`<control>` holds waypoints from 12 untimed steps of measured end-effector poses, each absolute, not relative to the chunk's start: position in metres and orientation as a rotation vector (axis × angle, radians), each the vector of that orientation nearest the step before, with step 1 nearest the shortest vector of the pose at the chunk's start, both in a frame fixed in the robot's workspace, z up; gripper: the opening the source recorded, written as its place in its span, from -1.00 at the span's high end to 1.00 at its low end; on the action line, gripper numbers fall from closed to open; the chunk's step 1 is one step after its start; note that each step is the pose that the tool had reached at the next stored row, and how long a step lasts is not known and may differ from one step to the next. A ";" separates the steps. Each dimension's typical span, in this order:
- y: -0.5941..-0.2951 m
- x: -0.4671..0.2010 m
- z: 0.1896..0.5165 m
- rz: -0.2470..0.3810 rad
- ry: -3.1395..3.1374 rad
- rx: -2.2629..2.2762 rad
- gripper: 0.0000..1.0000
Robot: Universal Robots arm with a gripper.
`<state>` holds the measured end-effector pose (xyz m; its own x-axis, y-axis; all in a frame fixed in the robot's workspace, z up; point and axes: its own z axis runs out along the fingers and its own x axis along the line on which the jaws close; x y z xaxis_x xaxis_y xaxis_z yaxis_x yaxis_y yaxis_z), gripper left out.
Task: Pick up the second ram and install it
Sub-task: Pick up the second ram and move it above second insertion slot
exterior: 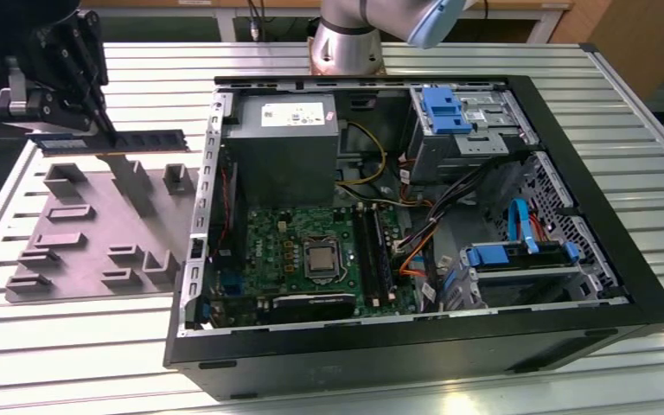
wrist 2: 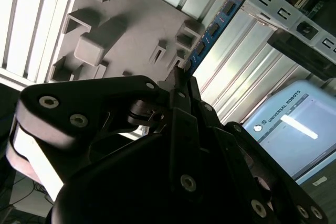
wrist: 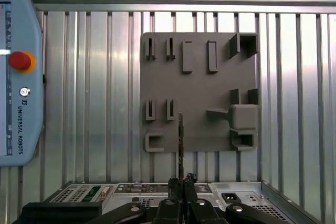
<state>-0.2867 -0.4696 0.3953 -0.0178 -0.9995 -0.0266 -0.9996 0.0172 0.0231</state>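
We see the black two-fingered gripper (exterior: pixel 104 136) clamped on the long, thin, blue memory stick (exterior: pixel 150 141). It holds the stick level above the grey moulded plastic tray (exterior: pixel 87 197), beside the open black computer case (exterior: pixel 424 346).

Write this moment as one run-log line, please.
pincer: shut on long thin blue memory stick | stick: level, over grey moulded plastic tray | open black computer case: beside tray

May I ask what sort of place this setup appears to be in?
Probably a robotics lab bench for computer assembly: an open computer case sits on a slatted aluminium table, beside a grey moulded tray, with a robot teach pendant nearby.
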 end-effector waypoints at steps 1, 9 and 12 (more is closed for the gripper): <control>-0.470 -0.286 0.395 0.055 2.239 -2.200 0.73; -0.470 -0.279 0.395 0.055 2.238 -2.200 0.73; -0.470 -0.276 0.395 0.055 2.238 -2.200 0.73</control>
<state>-0.2760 -0.4696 0.3953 -0.0178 -0.9995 -0.0266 -0.9996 0.0172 0.0231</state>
